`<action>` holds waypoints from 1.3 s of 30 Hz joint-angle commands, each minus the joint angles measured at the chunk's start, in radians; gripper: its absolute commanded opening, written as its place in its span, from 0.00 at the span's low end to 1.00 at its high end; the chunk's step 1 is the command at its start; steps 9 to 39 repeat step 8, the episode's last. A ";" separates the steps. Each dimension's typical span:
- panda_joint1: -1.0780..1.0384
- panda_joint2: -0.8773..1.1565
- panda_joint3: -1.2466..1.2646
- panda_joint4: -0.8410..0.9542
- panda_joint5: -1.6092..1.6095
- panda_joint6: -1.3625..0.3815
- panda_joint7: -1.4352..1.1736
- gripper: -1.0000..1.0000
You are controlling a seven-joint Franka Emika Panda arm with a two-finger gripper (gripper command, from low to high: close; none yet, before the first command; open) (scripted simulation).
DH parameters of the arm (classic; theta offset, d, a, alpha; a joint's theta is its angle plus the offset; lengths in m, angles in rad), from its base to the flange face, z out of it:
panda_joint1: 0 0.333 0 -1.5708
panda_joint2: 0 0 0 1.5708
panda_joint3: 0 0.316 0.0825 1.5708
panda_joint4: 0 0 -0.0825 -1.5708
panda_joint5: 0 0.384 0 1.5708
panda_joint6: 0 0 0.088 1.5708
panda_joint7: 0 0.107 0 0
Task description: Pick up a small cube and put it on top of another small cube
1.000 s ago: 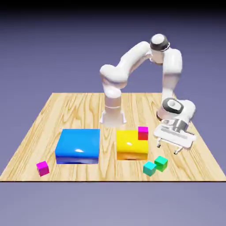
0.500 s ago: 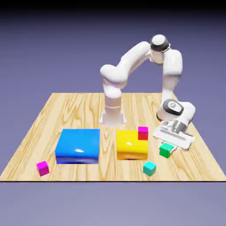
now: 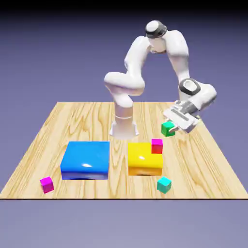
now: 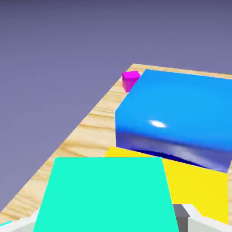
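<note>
My gripper [image 3: 172,127] is shut on the small green cube [image 3: 167,129] and holds it in the air above the table's right part, up and to the right of the yellow block [image 3: 143,160]. In the hand view that cube [image 4: 106,195] fills the bottom between my fingers, and one grey fingertip [image 4: 181,216] shows at its right. A teal cube [image 3: 164,184] lies near the front edge. One magenta cube [image 3: 157,146] rests on the yellow block's far right corner. Another magenta cube [image 3: 46,184] lies at the front left.
A large blue block [image 3: 85,160] stands left of the yellow block on the wooden table [image 3: 72,121]. The hand view looks over the yellow block [image 4: 199,186] and blue block [image 4: 181,113] to a magenta cube [image 4: 130,80] by the table edge.
The gripper closed on the green cube beside the teal one and lifted it. It has carried the cube up, toward the far side and slightly to the exterior view's left. The teal cube stayed.
</note>
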 commanded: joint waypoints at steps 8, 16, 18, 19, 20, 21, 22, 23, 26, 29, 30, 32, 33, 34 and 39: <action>-0.108 -0.010 0.091 -0.069 0.005 0.141 0.020 1.00; -0.108 -0.010 0.091 -0.069 0.005 0.141 0.020 1.00; -0.108 -0.010 0.091 -0.069 0.005 0.141 0.020 1.00; -0.108 -0.010 0.091 -0.069 0.005 0.141 0.020 1.00; -0.108 -0.010 0.091 -0.069 0.005 0.141 0.020 1.00; -0.108 -0.010 0.091 -0.069 0.005 0.141 0.020 1.00; -0.108 -0.010 0.091 -0.069 0.005 0.141 0.020 1.00; -0.108 -0.010 0.091 -0.069 0.005 0.141 0.020 1.00; -0.108 -0.010 0.091 -0.069 0.005 0.141 0.020 1.00; -0.108 -0.010 0.091 -0.069 0.005 0.141 0.020 1.00; -0.108 -0.010 0.091 -0.069 0.005 0.141 0.020 1.00; -0.108 -0.010 0.091 -0.069 0.005 0.141 0.020 1.00; -0.108 -0.010 0.091 -0.069 0.005 0.141 0.020 1.00; -0.108 -0.010 0.091 -0.069 0.005 0.141 0.020 1.00; -0.108 -0.010 0.091 -0.069 0.005 0.141 0.020 1.00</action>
